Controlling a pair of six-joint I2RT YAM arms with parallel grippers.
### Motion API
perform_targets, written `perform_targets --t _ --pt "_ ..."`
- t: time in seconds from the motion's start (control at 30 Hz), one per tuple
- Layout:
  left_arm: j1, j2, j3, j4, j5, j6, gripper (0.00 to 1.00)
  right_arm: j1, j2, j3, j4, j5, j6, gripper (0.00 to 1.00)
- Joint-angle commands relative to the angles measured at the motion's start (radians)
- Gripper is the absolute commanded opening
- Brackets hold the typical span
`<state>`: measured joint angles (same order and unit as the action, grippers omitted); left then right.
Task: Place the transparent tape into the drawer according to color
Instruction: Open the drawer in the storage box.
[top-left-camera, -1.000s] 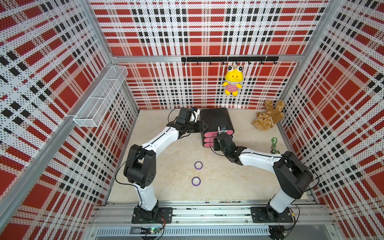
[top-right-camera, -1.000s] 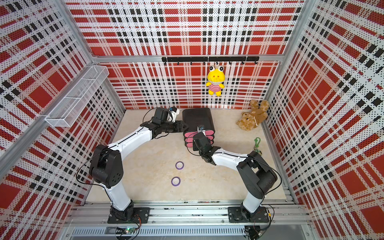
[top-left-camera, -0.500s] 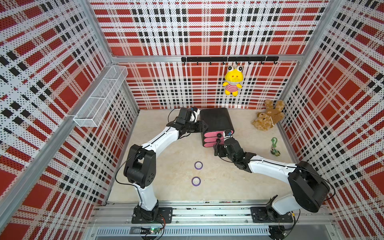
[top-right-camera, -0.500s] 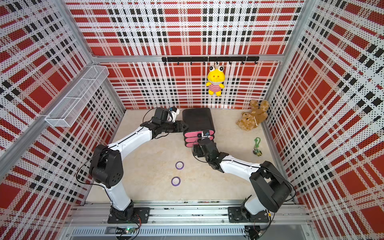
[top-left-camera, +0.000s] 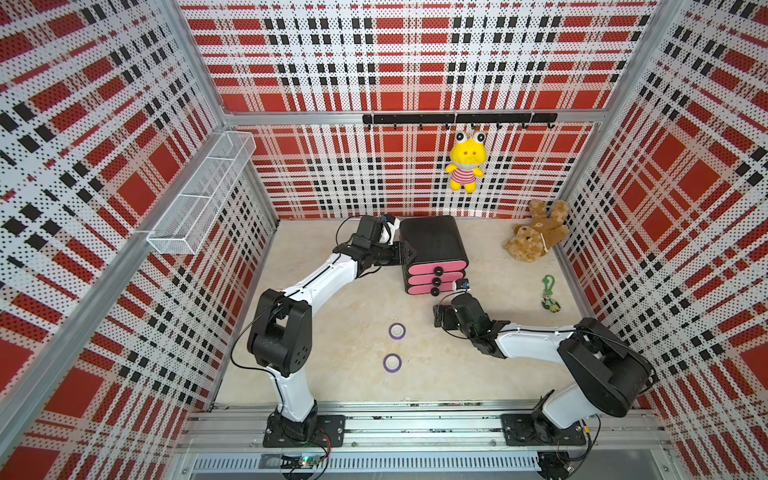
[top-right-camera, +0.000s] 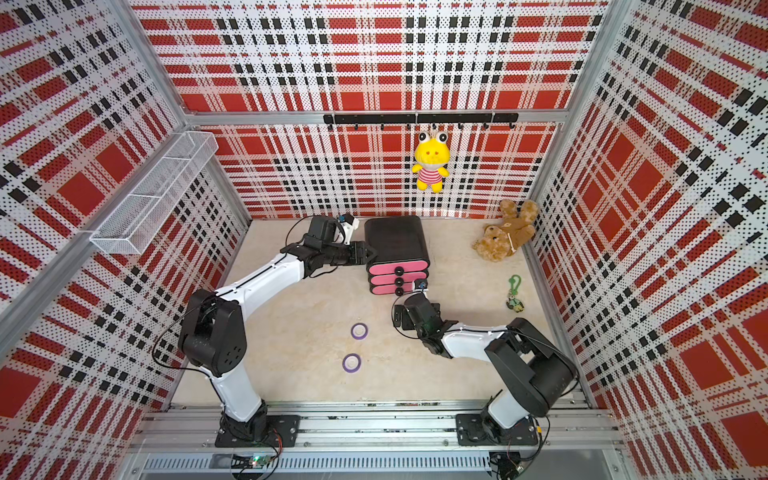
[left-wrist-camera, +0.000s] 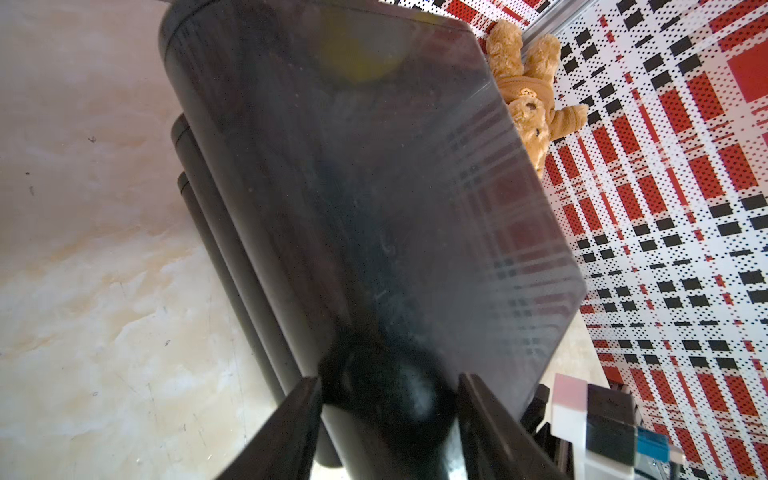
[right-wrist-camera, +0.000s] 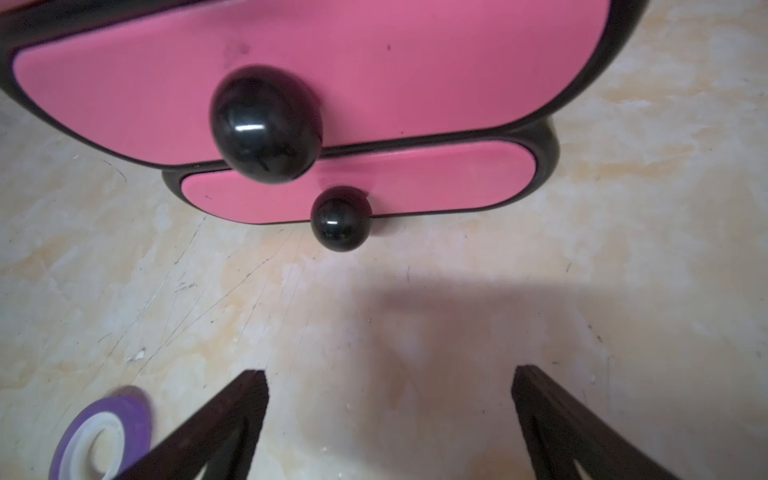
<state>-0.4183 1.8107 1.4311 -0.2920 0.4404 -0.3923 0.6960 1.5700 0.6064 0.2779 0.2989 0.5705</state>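
Note:
Two purple rolls of transparent tape lie flat on the floor in front of the drawer cabinet; both show in both top views. The cabinet is black, with three pink drawer fronts and black knobs. My left gripper is shut on the cabinet's rounded left edge. My right gripper hangs open over bare floor, a little in front of the pink fronts. One purple roll lies beside one of its fingers.
A brown teddy bear lies at the back right. A green keychain lies near the right wall. A yellow plush toy hangs from a hook rail. A wire basket is mounted on the left wall.
My right gripper has let go at the drawer front, opened wide and drawn back from the cabinet toward the front. The left arm and both purple rolls have not moved.

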Motion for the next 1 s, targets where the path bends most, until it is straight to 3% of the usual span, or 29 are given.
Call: perform_targets --t 0.0,0.5,0.97 --pt "-0.020 0.029 -0.020 -0.007 0.051 0.018 0.59 -0.011 0.048 0.041 0.081 0.030 -0.011 1.00" --pt "-0.014 0.027 -0.021 -0.010 0.055 0.018 0.59 -0.039 0.205 0.109 0.213 0.016 -0.058 0.89" --pt "-0.013 0.024 -0.021 -0.013 0.063 0.018 0.59 -0.045 0.258 0.171 0.204 0.012 -0.107 0.87"
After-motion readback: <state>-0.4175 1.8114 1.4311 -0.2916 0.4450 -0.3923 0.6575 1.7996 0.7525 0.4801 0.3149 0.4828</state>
